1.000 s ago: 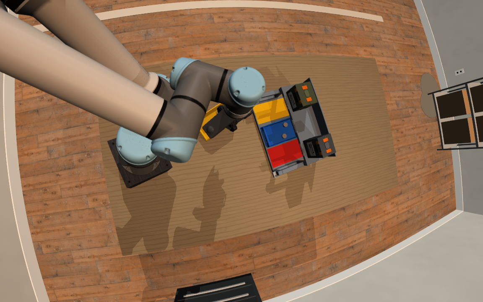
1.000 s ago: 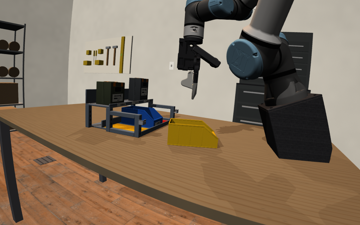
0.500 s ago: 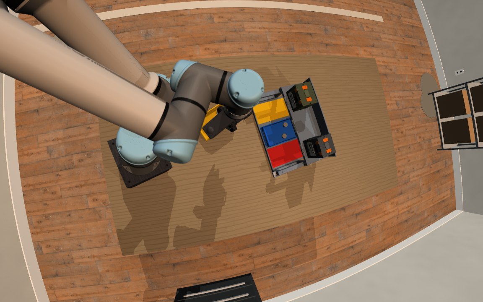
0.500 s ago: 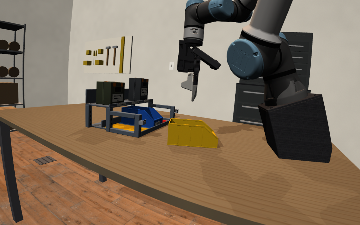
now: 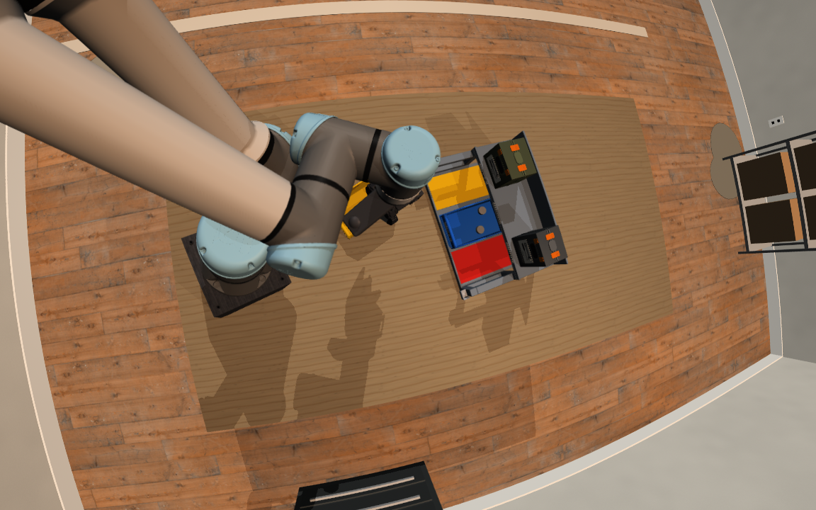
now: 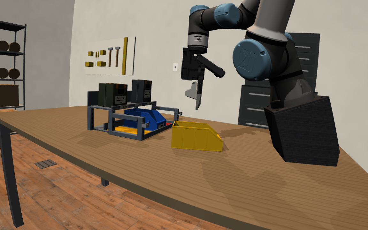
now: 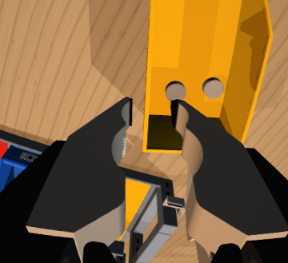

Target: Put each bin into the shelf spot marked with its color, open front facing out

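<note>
The step in hand is judged to be the picking up of the yellow bin, and it is being thought through from left to right as seen from the side. On the left, the shelf [image 6: 111,124] is standing on the table [image 6: 65,128] with its low board above. The blue bin [image 6: 142,117] is already sitting inside. The yellow mark [image 6: 125,130] beside it is lying bare, so that is where the bin is to be taken. The yellow bin [image 6: 194,140] is resting on the table just in front of the shelf, with its tall back towards the shelf. The gripper [image 6: 196,104] is hanging well above that back end; its jaws are standing a little apart, with nothing between them.

A wall near the back should be gripped firmly. The bin should be lifted gently, tipped under the board only a little so the parts are not spilled, and pushed in past the front lip.

In the wrist view the bin is looking long and bright yellow. Its front is sloped and open, facing away from the shelf. Two round parts [image 7: 175,91] are lying side by side on its floor.
</note>
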